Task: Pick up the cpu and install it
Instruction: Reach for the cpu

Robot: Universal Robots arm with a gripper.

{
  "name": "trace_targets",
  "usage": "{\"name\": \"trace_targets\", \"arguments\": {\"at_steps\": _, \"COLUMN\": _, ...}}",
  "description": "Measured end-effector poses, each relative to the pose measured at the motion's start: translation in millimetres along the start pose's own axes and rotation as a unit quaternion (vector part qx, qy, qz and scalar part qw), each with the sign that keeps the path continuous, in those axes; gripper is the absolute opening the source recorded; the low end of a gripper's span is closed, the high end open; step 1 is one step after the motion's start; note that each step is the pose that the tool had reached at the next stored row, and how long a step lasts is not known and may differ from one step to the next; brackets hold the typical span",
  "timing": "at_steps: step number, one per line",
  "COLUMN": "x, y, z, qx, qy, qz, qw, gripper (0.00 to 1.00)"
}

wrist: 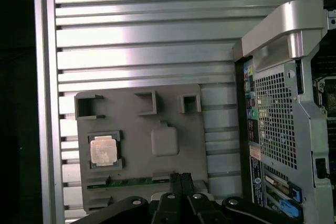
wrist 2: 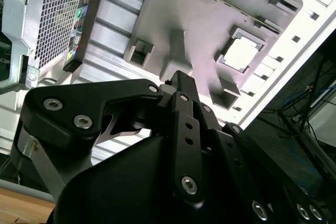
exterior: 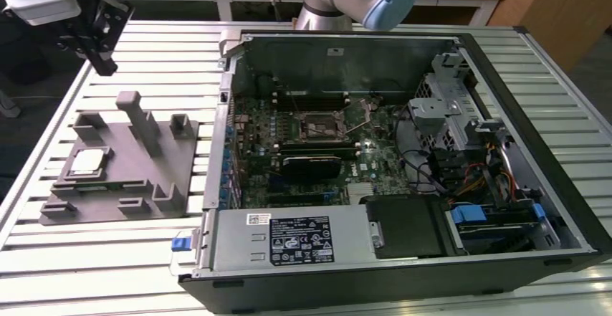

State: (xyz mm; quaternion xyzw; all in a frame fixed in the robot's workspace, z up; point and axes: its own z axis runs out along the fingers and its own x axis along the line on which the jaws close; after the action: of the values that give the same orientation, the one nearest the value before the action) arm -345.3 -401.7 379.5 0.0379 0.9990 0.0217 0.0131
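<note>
Silvery-white, the cpu (exterior: 86, 162) lies flat in a recess of the grey fixture (exterior: 122, 178). We see the gripper (exterior: 104, 64) hanging well above it, fingers (wrist: 176, 178) closed on nothing.

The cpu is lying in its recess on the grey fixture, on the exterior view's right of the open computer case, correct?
Not quite. The cpu does lie in its recess on the grey fixture, but on the exterior view's left of the open computer case, as the exterior view shows.
</note>
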Motion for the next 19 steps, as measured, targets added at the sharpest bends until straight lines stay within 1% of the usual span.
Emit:
{"name": "trace_targets", "arguments": {"at_steps": 6, "x": 7.1, "y": -2.4, "z": -0.2, "qx": 0.0, "qy": 0.0, "qz": 0.0, "qw": 1.0, "gripper": 0.11}}
{"name": "trace_targets", "arguments": {"at_steps": 14, "x": 20.3, "y": -8.7, "z": -0.6, "qx": 0.0, "qy": 0.0001, "qz": 0.0, "qw": 1.0, "gripper": 0.11}}
{"name": "trace_targets", "arguments": {"at_steps": 19, "x": 28.2, "y": -10.5, "z": -0.7, "qx": 0.0, "qy": 0.0, "qz": 0.0, "qw": 1.0, "gripper": 0.11}}
